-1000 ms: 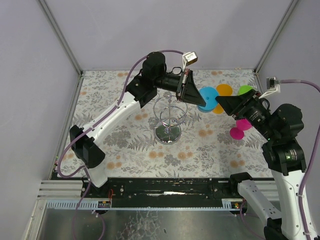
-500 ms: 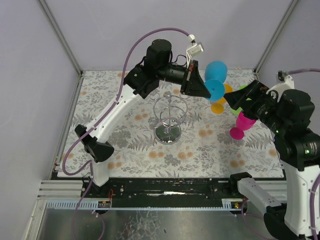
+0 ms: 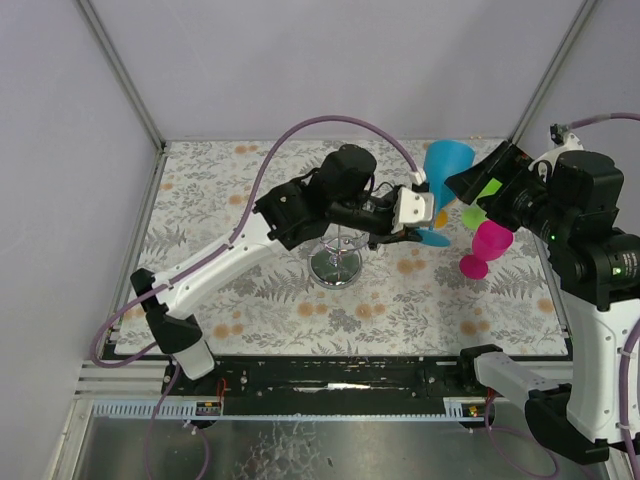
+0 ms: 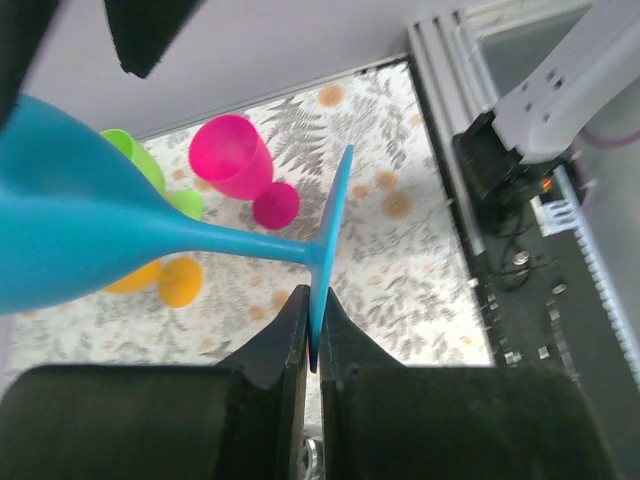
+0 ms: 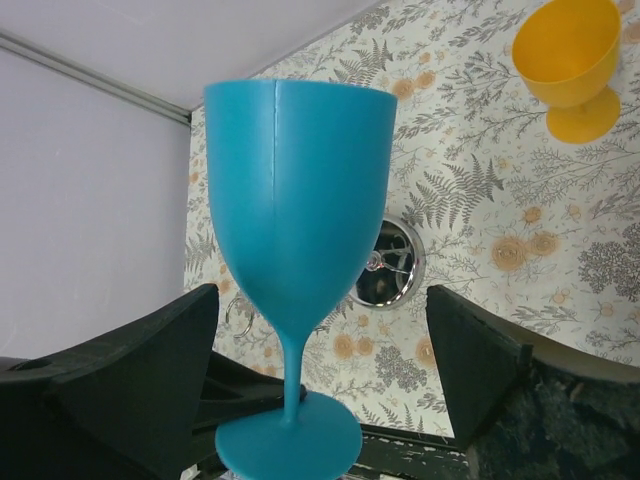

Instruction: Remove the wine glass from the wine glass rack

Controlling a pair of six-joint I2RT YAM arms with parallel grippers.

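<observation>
My left gripper [image 4: 312,340] pinches the blue glass [image 5: 295,200] by its foot, aloft right of the rack [image 3: 336,264], so my right gripper [image 5: 322,295], jaws wide either side of the bowl, can take it.

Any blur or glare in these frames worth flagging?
Top external: evenly lit, sharp; the wine glass rack base glints. Left wrist: its own fingers are dark, soft. Right wrist: blue wine glass crisp, rack base mirror-bright.

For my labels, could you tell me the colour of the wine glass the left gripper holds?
Turquoise blue; the wine glass shows best in the right wrist view.
</observation>
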